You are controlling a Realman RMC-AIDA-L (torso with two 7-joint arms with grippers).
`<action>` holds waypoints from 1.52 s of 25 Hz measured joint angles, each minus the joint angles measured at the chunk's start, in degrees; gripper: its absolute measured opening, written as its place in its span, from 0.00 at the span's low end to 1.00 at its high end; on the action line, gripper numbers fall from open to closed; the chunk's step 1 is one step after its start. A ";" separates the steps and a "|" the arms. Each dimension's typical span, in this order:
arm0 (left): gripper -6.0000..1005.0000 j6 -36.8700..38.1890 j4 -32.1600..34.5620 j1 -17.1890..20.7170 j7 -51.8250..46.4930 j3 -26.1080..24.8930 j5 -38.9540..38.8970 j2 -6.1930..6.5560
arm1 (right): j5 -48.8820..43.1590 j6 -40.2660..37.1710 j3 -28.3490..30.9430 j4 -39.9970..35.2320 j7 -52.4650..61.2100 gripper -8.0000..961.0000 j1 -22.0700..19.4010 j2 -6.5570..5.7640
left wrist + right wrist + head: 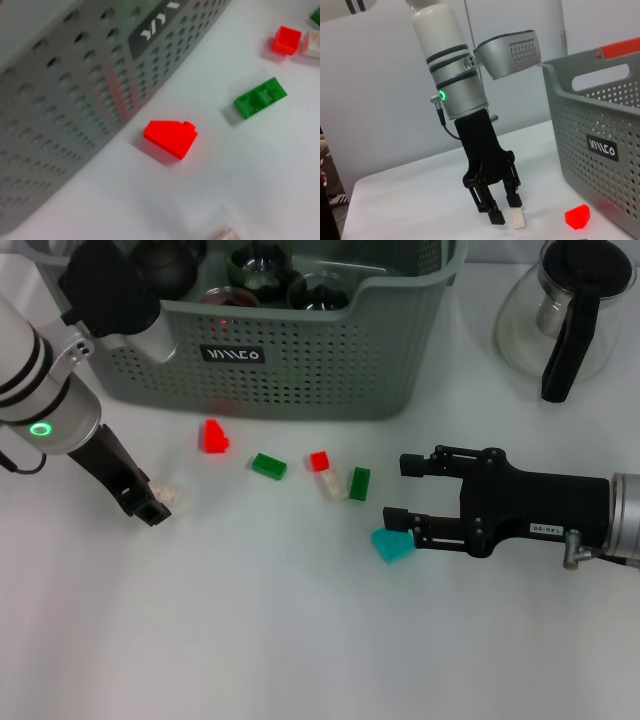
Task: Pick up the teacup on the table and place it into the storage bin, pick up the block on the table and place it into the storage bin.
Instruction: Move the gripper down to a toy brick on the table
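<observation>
- Head view: storage bin at 12 o'clock, dark teaware inside. Left gripper low at 9 o'clock, a pale block at its tips. Right gripper spread open at 3 o'clock, a teal block just beside its lower finger.
- Left wrist view: red block near the bin wall; own fingers unseen.
- Right wrist view: left fingers parted beside the pale block. Risk: off-centre closure could squirt it sideways.

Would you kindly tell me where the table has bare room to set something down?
Free: the near table in front of both grippers, and between the storage bin and glass carafe. Crowded: the block row from the red block to the teal block.
</observation>
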 joint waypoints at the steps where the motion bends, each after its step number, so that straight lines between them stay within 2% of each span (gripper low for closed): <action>1: 0.50 0.01 -0.06 -0.01 -0.03 0.00 0.01 0.00 | 0.00 0.00 0.00 0.00 0.00 0.78 0.00 0.00; 12: 0.49 3.09 0.52 0.13 -0.09 0.45 0.03 -0.40 | 0.00 0.00 0.00 0.00 0.00 0.78 0.01 0.00; 18: 0.48 0.44 0.85 0.11 -2.92 0.40 0.03 0.11 | 0.03 0.03 0.00 0.00 0.00 0.78 0.04 0.00; 38: 0.46 -3.57 -0.97 -0.60 -3.43 1.81 0.03 -0.78 | 0.04 0.09 0.00 0.03 -0.08 0.78 -0.09 0.00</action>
